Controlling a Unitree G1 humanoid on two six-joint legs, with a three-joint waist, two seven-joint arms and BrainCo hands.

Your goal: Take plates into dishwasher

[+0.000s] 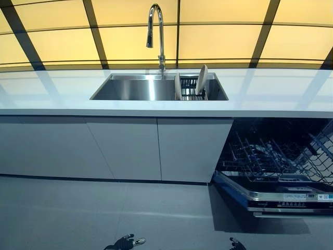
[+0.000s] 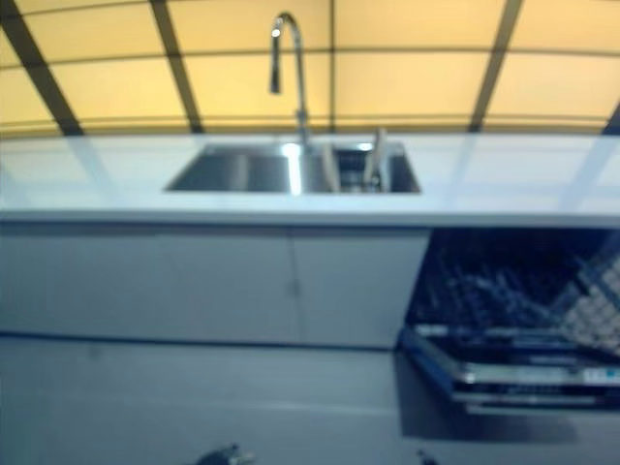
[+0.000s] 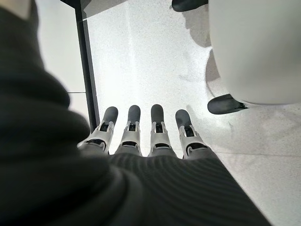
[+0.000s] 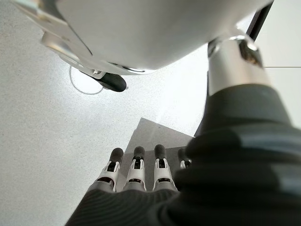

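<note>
Two pale plates stand on edge in a dark rack in the right part of the steel sink. The dishwasher is open at the lower right, its wire rack pulled out over the lowered door. My left hand hangs low near the floor, far below the counter; in its wrist view its fingers are straight and hold nothing. My right hand also hangs low, with straight, empty fingers over the floor.
A tall curved tap rises behind the sink. The white counter runs across the whole width, with grey cabinet doors under it. The grey floor lies between me and the cabinets.
</note>
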